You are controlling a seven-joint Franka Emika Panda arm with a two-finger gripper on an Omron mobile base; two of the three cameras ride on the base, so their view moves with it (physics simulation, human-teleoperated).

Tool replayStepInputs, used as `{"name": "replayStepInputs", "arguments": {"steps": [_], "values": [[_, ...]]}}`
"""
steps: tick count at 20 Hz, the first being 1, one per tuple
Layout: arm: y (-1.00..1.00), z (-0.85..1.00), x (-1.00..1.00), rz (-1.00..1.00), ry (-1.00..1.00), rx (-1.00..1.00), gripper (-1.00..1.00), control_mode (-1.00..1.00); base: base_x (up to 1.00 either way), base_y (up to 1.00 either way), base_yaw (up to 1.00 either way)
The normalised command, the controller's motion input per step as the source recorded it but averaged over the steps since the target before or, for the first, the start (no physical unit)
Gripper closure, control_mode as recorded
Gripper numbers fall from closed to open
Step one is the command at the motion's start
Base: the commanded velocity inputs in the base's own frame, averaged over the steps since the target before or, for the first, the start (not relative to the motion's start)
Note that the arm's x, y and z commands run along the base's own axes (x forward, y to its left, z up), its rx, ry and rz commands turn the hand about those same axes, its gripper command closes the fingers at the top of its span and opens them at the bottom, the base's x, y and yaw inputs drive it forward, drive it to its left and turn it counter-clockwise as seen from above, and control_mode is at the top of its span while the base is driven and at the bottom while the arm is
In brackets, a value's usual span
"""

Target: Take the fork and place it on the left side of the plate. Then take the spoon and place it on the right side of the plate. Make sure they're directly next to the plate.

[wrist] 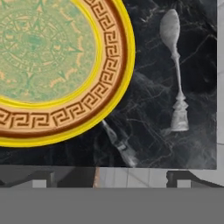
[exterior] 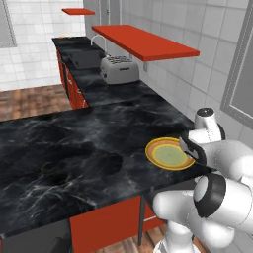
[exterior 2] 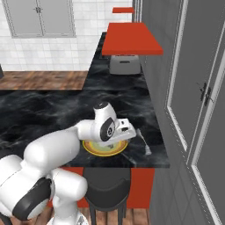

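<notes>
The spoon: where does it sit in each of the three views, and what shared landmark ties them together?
Left base view: not visible.
Right base view: spoon right of centre, on the counter's right end.
Hand view: spoon upper right, lying lengthwise.
Shared landmark: the plate, apart from the spoon.

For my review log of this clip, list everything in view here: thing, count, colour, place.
plate: 1, orange-yellow rim, pale green centre, near the counter's front edge
spoon: 1, silver-grey, flat on the counter, apart from the plate
toaster: 1, silver, on the far counter
counter: 1, black marble
shelves: 2, red, on the wall above the counter
sink faucet: 1, pale, at the far end
tool: 1, white and dark, open, over the plate's right edge, holding nothing
</notes>
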Motion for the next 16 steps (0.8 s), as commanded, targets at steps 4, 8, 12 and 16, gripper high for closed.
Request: {"name": "replayStepInputs", "arguments": {"steps": [4, 8, 12, 16], "values": [[0.00, 0.55, -0.13, 0.00, 0.00, 0.00, -1.00, -1.00, 0.00, 0.00, 0.00], [0.00, 0.59, -0.25, 0.00, 0.00, 0.03, -1.00, -1.00, 0.00, 0.00, 0.00], [0.07, 0.34, -0.28, 0.00, 0.00, 0.03, -1.00, -1.00, 0.00, 0.00, 0.00], [0.02, 0.44, -0.42, 0.00, 0.00, 0.06, -1.00, -1.00, 0.00, 0.00, 0.00]]}}
